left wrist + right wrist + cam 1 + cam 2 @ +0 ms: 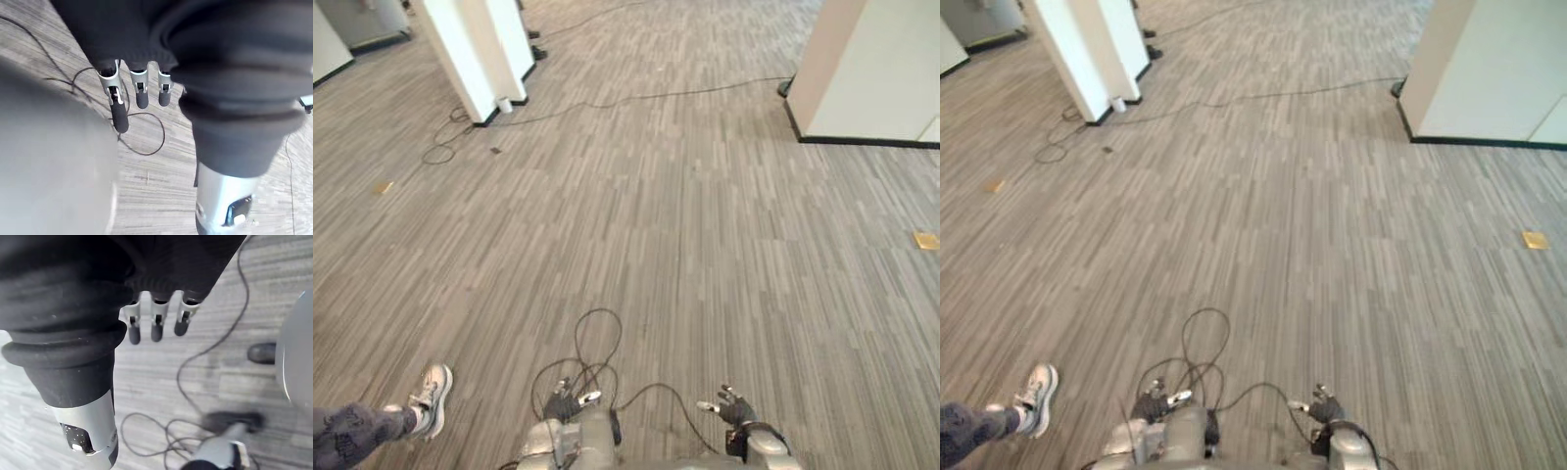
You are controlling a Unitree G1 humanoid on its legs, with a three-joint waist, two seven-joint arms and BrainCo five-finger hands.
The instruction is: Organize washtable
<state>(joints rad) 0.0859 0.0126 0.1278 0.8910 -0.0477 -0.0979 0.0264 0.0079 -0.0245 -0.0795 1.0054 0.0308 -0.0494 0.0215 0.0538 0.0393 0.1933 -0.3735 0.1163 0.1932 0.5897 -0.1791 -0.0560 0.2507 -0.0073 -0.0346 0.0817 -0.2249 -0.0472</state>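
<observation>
Left hand [563, 401] and right hand [734, 407] hang low over the grey plank floor [705, 245], fingers [142, 95] straight and relaxed, both empty. A person's white shoe [433, 397] is on the left. White partitions [480, 49] stand far ahead.

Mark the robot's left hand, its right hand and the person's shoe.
left hand [561, 402]: left eye view, middle of the hand.
right hand [735, 408]: left eye view, middle of the hand.
person's shoe [433, 395]: left eye view, the light upper.
</observation>
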